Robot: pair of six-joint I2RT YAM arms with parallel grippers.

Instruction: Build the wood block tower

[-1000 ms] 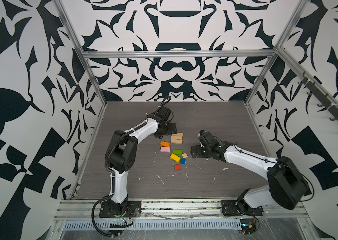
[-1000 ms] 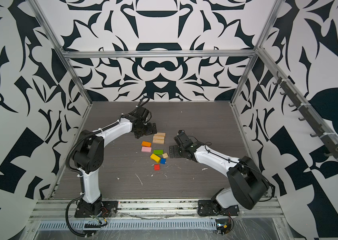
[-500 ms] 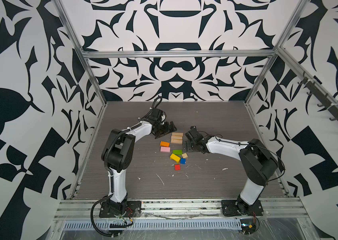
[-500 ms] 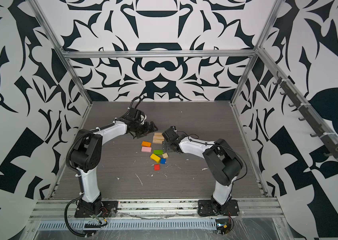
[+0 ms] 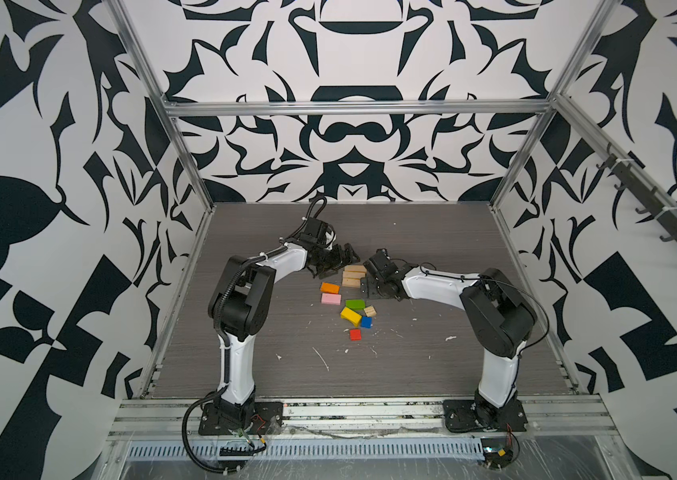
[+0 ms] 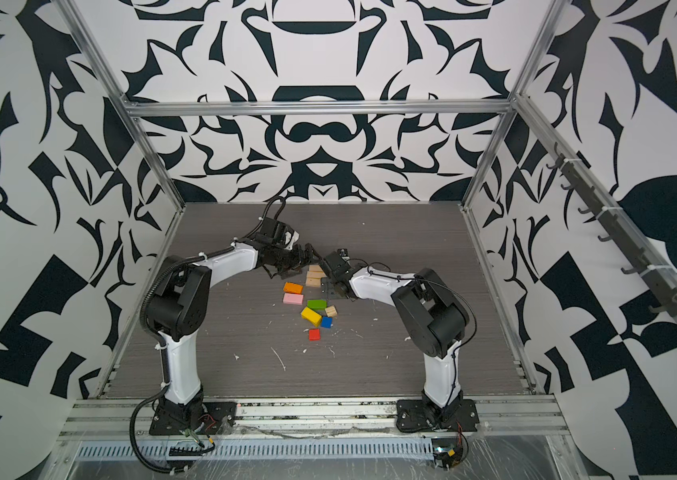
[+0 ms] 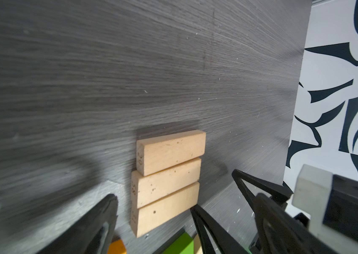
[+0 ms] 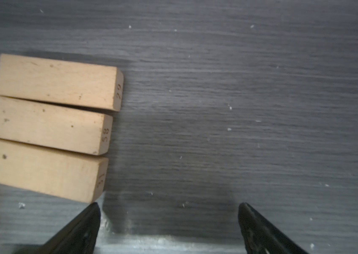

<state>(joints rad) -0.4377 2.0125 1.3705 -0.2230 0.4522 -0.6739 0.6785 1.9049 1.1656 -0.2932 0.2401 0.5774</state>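
my left end effector (image 7: 152,203): jaws apart, empty, just beside three plain tan wooden bars (image 5: 354,275) side by side on dark wood-grain counter (image 5: 432,365). right end effector (image 8: 169,205): apart, at their opposite end. coloured wooden blocks (image 5: 354,304) loose nearby, unstacked.

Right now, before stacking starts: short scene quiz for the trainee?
1. How many tan bars lie side by side?
2. True or false: the right gripper is shut on a bar.
3. Which colour is the block farthest from the bars?
Key: 1 three; 2 false, it is open; 3 the red block.
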